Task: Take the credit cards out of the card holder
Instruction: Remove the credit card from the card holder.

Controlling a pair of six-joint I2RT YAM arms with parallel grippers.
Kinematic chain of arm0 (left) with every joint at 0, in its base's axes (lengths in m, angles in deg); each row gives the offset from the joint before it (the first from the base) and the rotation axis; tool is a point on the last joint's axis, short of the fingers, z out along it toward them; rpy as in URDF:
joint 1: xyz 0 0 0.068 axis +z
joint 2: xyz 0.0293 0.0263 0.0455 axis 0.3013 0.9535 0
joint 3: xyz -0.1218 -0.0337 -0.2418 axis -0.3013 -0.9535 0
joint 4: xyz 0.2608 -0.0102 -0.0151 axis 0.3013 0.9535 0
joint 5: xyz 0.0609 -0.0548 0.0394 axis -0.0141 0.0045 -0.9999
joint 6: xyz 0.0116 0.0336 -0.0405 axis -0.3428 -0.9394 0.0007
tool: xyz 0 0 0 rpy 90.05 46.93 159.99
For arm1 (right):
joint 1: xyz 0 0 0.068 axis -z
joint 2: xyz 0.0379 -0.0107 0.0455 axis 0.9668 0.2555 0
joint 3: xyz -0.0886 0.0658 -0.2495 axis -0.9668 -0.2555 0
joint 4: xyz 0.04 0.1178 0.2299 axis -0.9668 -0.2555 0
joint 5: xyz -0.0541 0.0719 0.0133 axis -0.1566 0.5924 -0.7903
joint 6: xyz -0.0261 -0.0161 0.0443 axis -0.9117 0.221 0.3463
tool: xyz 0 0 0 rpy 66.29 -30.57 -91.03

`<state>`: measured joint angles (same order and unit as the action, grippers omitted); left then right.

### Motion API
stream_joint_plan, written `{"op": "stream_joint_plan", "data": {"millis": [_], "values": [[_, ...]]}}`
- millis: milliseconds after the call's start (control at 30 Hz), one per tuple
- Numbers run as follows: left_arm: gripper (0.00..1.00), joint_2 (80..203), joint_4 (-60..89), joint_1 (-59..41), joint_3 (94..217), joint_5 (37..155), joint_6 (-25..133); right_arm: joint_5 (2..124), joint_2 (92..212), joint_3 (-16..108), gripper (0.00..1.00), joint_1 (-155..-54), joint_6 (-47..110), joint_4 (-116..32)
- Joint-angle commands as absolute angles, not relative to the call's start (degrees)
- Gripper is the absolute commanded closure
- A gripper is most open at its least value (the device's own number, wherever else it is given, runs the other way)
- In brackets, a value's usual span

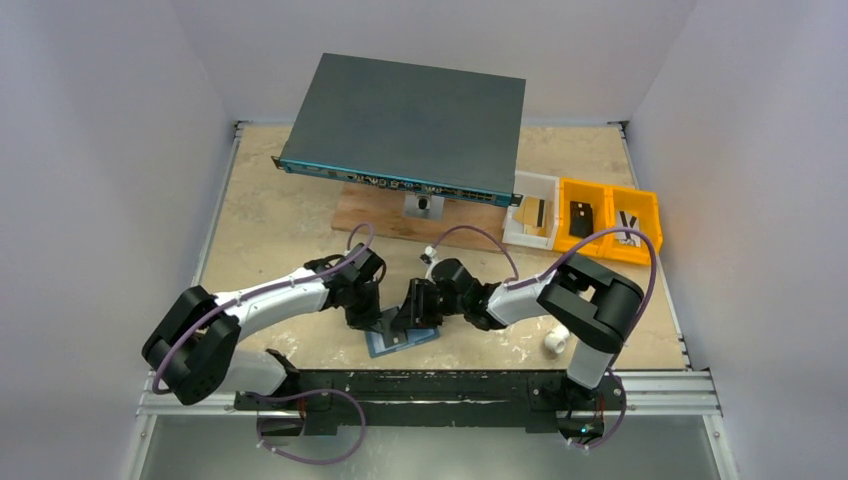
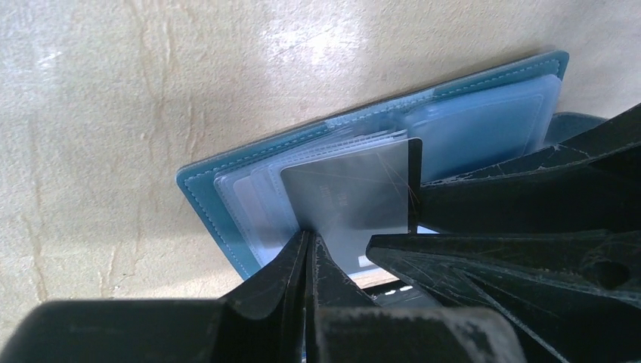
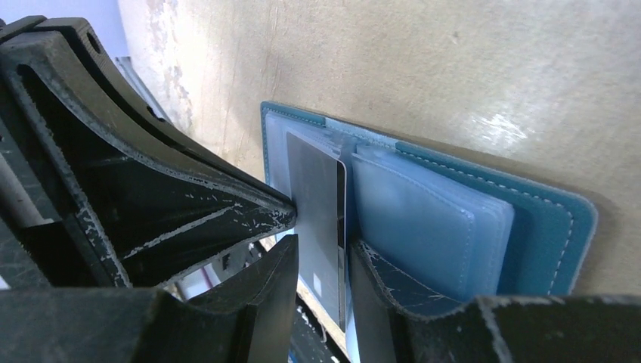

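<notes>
The steel-blue card holder (image 1: 405,342) lies open on the table near the front edge, its clear sleeves fanned out. It also shows in the left wrist view (image 2: 227,162) and the right wrist view (image 3: 544,219). One grey credit card (image 2: 355,197) sticks out of the sleeves and also shows in the right wrist view (image 3: 317,204). My left gripper (image 1: 372,320) is shut on that card's edge, fingertips pressed together (image 2: 308,240). My right gripper (image 1: 408,315) is open, its fingers straddling the same card (image 3: 321,253). One finger (image 3: 393,280) lies against the sleeves.
A large dark grey box (image 1: 405,125) stands on a wooden board (image 1: 380,215) at the back. A white bin (image 1: 532,212) and two yellow bins (image 1: 585,215) sit at the back right. A small white object (image 1: 555,343) lies by the right arm. The black front rail (image 1: 450,380) is just below the wallet.
</notes>
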<state>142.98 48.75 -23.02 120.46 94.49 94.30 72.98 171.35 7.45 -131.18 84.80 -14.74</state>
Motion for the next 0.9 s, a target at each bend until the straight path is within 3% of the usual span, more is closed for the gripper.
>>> {"op": "stream_joint_plan", "data": {"millis": [0,400,667,867], "values": [[1.00,146.57,48.95,-22.83,119.89,90.31,94.79,75.83,171.41,2.28,0.68,-129.00,85.92,-10.23],[1.00,148.06,49.91,-22.58,119.98,89.99,94.71,81.66,174.29,-4.08,0.71,-125.71,91.25,7.08],[1.00,148.06,49.90,-22.55,120.42,90.12,94.43,82.44,176.76,-3.39,0.82,-125.72,91.94,9.45],[1.00,147.98,50.64,-22.43,120.20,89.64,94.64,81.42,175.83,-4.86,0.95,-125.59,92.90,10.50]]}}
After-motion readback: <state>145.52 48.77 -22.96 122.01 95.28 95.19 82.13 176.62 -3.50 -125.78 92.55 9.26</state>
